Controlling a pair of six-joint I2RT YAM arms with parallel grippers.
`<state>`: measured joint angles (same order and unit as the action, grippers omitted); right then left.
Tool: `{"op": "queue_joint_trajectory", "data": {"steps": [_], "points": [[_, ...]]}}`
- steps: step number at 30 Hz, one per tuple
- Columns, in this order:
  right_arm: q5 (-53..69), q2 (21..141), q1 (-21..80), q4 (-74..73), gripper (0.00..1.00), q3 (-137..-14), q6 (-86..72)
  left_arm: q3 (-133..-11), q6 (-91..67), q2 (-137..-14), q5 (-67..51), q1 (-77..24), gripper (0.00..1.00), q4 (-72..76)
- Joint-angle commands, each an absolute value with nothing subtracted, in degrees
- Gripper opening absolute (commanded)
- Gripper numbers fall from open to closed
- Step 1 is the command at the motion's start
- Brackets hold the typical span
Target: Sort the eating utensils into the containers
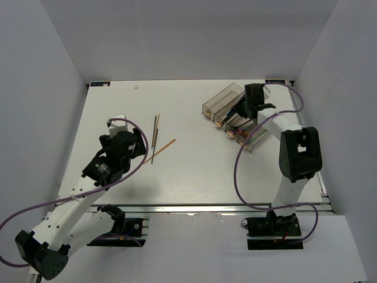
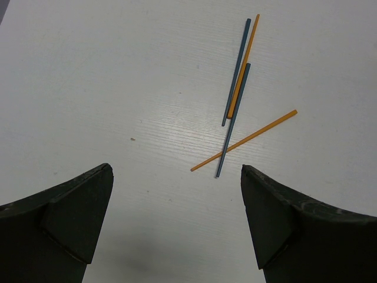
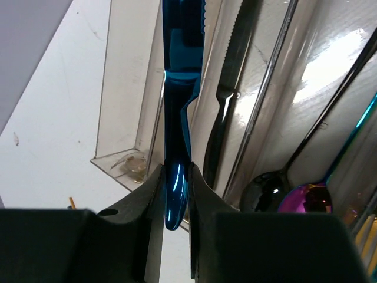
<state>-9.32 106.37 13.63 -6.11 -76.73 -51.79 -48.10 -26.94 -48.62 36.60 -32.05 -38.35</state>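
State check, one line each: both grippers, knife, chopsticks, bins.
Left gripper: open, empty, above the table near the chopsticks.
Right gripper: shut on the blue knife at its handle end.
Blue knife: held, blade over the bins.
Chopsticks: four loose on the table, one orange crossing a blue.
Bins: on the table, holding a black knife and spoons.

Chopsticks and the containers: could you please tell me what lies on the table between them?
Nothing: the table between the chopsticks and the containers is bare, as the top external view shows.
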Motion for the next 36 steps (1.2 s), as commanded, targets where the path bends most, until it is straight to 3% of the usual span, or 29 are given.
{"op": "queue_joint_trajectory", "data": {"steps": [1,19,21,22,23,25,28,31,33,36], "points": [[-10.7,106.3,14.2,-1.8,0.00,-78.5,-54.1,-47.4,-26.6,-47.6,36.3,-31.9,0.98,-37.6],[-8.8,108.2,15.1,-1.0,0.00,-78.0,-54.8,-47.5,-26.7,-47.1,36.4,-31.9,0.98,-37.6],[-9.0,108.1,15.1,-1.0,0.06,-77.8,-54.7,-47.5,-26.7,-47.1,36.4,-31.9,0.98,-37.6],[-9.1,108.1,15.1,-0.9,0.20,-77.8,-54.8,-47.5,-26.7,-47.0,36.5,-31.9,0.98,-37.7],[-9.1,108.2,15.1,-1.4,0.23,-78.2,-54.7,-47.5,-26.7,-47.0,36.5,-31.9,0.98,-37.7],[-9.1,108.3,15.0,-1.5,0.25,-78.5,-54.5,-47.4,-26.7,-47.0,36.5,-31.9,0.98,-37.7],[-9.1,108.1,15.1,-1.8,0.38,-78.9,-54.3,-47.4,-26.7,-47.0,36.5,-31.9,0.98,-37.6],[-9.0,107.8,15.0,-1.9,0.39,-79.1,-54.1,-47.4,-26.7,-47.1,36.5,-31.9,0.98,-37.7],[-9.0,107.8,15.1,-2.0,0.52,-79.7,-53.8,-47.4,-26.7,-47.1,36.6,-31.9,0.98,-37.7],[-9.0,107.5,15.1,-2.6,0.52,-80.4,-53.0,-47.4,-26.7,-47.1,36.6,-31.9,0.98,-37.7]]}}
